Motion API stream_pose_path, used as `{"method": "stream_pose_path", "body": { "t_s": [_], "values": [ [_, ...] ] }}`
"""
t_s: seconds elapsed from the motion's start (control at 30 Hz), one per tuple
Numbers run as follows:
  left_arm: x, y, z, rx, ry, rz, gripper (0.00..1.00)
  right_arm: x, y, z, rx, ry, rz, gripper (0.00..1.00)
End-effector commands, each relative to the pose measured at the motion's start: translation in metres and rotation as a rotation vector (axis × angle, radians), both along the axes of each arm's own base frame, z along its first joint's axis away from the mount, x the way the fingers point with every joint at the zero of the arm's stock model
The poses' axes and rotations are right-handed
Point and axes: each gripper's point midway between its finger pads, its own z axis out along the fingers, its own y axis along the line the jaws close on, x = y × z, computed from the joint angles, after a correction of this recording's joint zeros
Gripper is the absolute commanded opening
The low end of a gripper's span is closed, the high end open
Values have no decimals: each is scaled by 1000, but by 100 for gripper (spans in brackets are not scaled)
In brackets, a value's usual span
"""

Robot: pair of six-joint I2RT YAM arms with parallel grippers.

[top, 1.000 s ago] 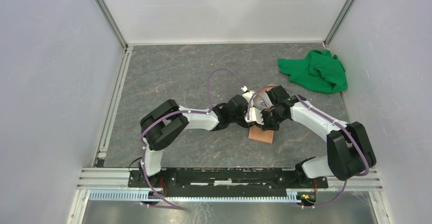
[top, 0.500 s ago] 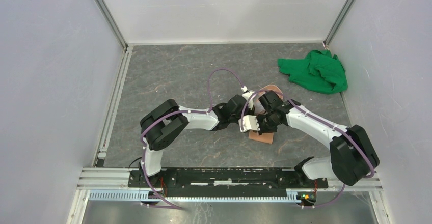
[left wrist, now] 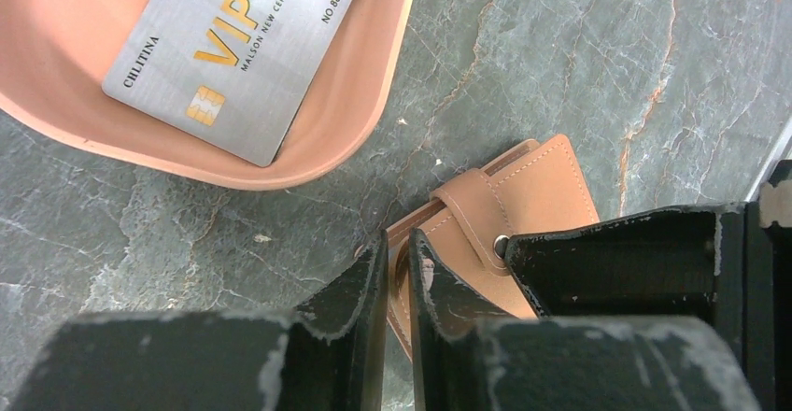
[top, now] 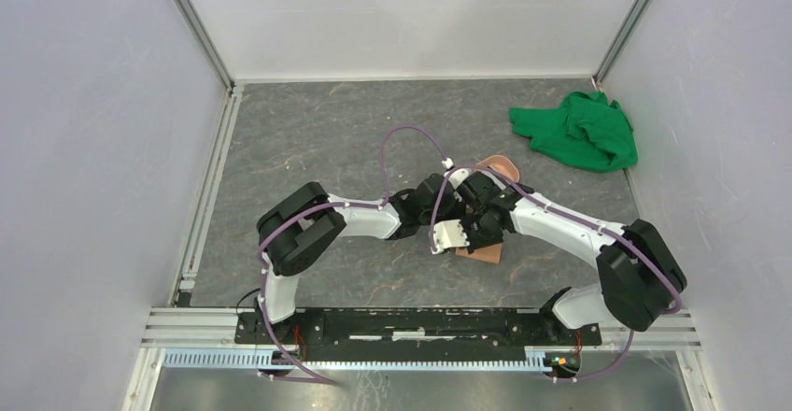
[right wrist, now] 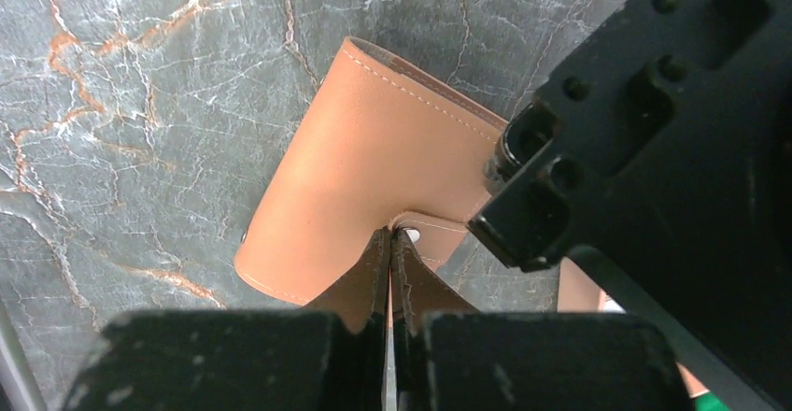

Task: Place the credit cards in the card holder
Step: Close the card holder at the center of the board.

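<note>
The tan card holder (top: 484,253) lies on the grey table between both arms. In the left wrist view my left gripper (left wrist: 397,252) is closed on the near edge of the card holder (left wrist: 546,182), beside its snap tab. In the right wrist view my right gripper (right wrist: 390,235) is shut on the snap tab of the card holder (right wrist: 374,149), whose cover curves up off the table. A grey-white VIP credit card (left wrist: 233,51) lies in the pink tray (left wrist: 378,103). The other cards are hidden.
The pink tray (top: 500,162) sits just behind the two grippers. A crumpled green cloth (top: 579,131) lies at the back right. White walls and metal rails enclose the table on three sides.
My right gripper has turned and come down slightly, staying at the card holder. The tray now shows behind it. The left arm has barely moved.
</note>
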Motion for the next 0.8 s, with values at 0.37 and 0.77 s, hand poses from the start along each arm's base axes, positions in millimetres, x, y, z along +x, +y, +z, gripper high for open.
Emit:
{"method": "stream_pose_path", "body": {
  "t_s": [0.37,0.77],
  "values": [
    [-4,6,16,-33,13,29,35,0,23,49,215,44,-142,52],
    [2,42,116,-162,-204,92,49,25,-31,66,430,-63,-462,44]
  ]
}}
